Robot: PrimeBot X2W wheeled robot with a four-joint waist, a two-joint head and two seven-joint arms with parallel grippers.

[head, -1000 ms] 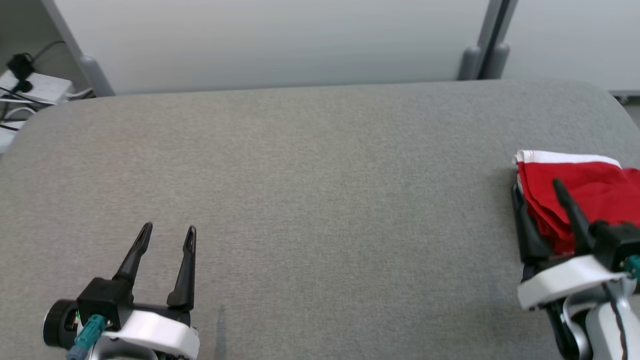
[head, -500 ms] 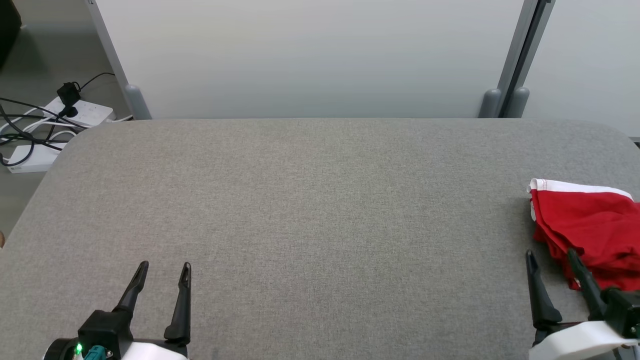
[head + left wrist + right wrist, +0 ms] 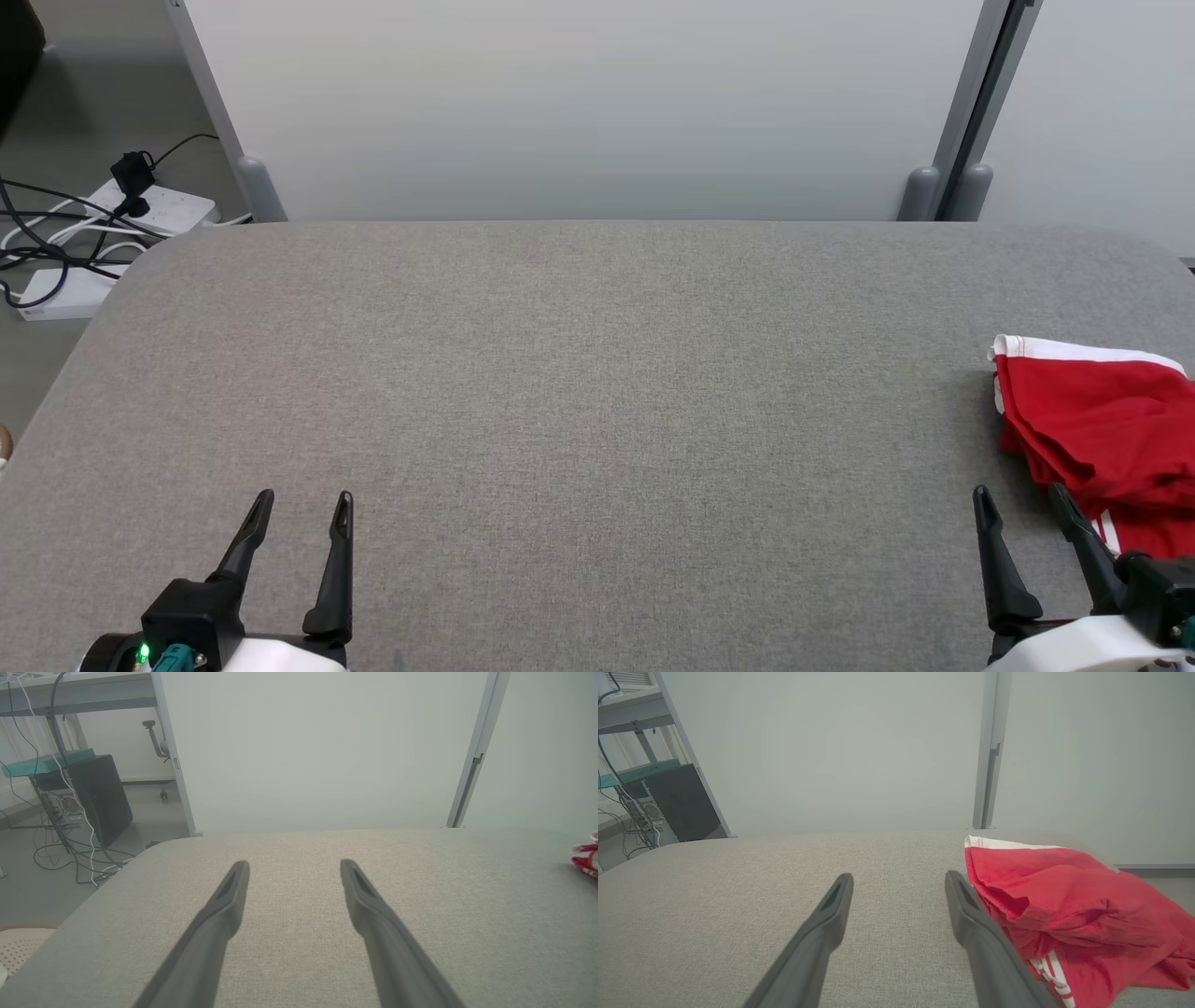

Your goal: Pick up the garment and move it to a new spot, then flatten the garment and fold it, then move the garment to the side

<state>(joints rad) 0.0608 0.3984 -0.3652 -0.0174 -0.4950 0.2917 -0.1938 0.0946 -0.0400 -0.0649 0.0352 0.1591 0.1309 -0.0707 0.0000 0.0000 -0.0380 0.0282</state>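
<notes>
The garment (image 3: pixel 1102 434) is red with white trim and lies folded and a little rumpled at the right edge of the grey table (image 3: pixel 597 392). The right wrist view has the garment (image 3: pixel 1069 910) just right of my own fingers. My right gripper (image 3: pixel 1020 499) stands open at the lower right, its right finger at the cloth's near-left corner, with nothing between the fingers. My left gripper (image 3: pixel 302 504) stands open at the lower left over bare table, holding nothing. A sliver of the garment (image 3: pixel 587 858) shows at the far right of the left wrist view.
Pale partition panels (image 3: pixel 579 103) with grey posts (image 3: pixel 948 191) stand behind the table. On the floor at the far left lie white power strips (image 3: pixel 140 207) and cables. A dark computer case (image 3: pixel 100 798) stands beyond the left table edge.
The head camera has tilted so the whole picture shifted. My right gripper has drawn back from over the garment to its near-left corner. The garment stays put and both grippers stay open.
</notes>
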